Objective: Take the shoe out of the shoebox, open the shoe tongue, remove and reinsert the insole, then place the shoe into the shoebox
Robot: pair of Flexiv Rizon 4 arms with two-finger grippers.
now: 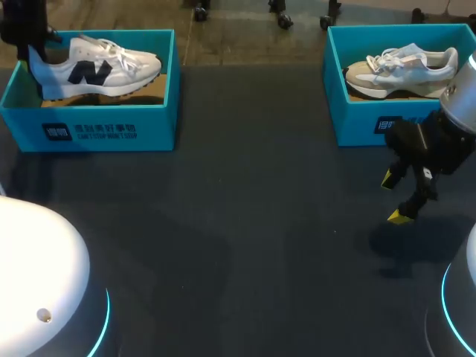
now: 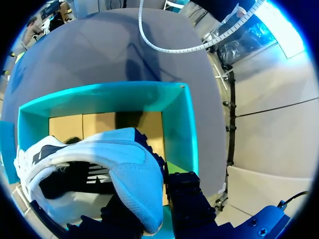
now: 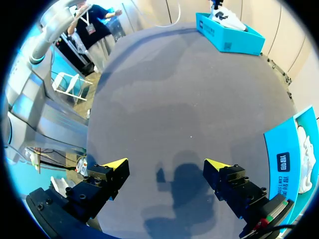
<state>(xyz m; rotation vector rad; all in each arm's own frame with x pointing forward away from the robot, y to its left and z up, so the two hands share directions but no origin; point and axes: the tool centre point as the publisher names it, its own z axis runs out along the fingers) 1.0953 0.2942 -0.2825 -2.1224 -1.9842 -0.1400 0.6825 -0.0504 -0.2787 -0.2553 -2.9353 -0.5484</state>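
Shoe [image 1: 97, 68] lies lengthwise in the left box [image 1: 89, 130], toe toward the table's middle and heel at the left gripper [image 2: 149, 219], which pinches the heel wall with 1 finger inside the collar. Right gripper [image 1: 396, 197] hangs wide open over the table [image 1: 245, 223], well apart.

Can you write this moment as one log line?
left end effector: at heel of white shoe in left shoebox | right end effector: open, above table

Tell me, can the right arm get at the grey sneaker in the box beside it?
Probably yes: the right gripper hangs open before the lidless shoebox, and nothing covers the grey sneaker.
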